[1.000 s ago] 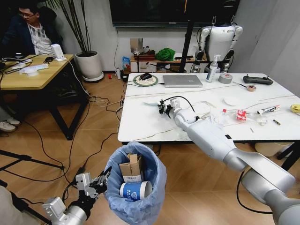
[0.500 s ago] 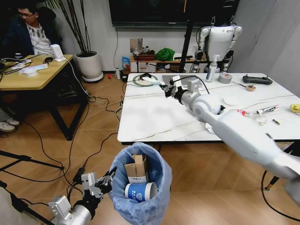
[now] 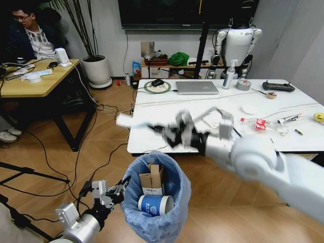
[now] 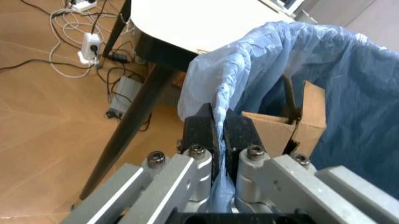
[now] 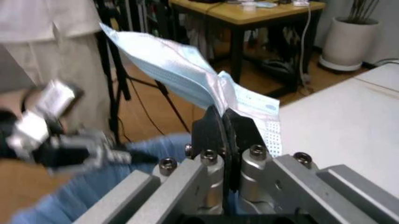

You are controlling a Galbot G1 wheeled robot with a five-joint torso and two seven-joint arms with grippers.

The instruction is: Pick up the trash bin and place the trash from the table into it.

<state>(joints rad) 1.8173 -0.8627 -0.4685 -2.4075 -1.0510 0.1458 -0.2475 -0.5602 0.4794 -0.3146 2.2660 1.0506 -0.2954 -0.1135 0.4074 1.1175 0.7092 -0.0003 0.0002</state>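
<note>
Crinkly light-blue bag plastic is pinched flat between my left gripper point(image 4: 218, 135) fingers: jaws pressed together on the rim of the trash bin point(image 3: 154, 202), which hangs off the floor at my lower left, in front of the table point(image 3: 167, 126) near edge. Inside the bin: a brown cardboard box point(image 3: 152, 181) standing upright and a white paper cup with blue logo point(image 3: 154, 204) lying on its side below it. My right gripper point(image 5: 223, 126) is closed on a thin pale-blue and white sheet, a face mask point(image 5: 187, 77) by its look; the sheet fans out past the fingertips. In the head view the right gripper point(image 3: 164, 132) is blurred, just above the bin's open mouth and just off the table's front edge, mask point(image 3: 126, 120) trailing toward my left. More litter remains on the table's right side: a clear red-capped bottle point(image 3: 255, 123) and small wrappers point(image 3: 289, 118). Versus 0.5 s ago: the right arm was reaching far over the tabletop near the laptop point(image 3: 197, 87); it has swung back and up to the bin. The bin has stayed in the left gripper's grip, box and cup in the same arrangement
</note>
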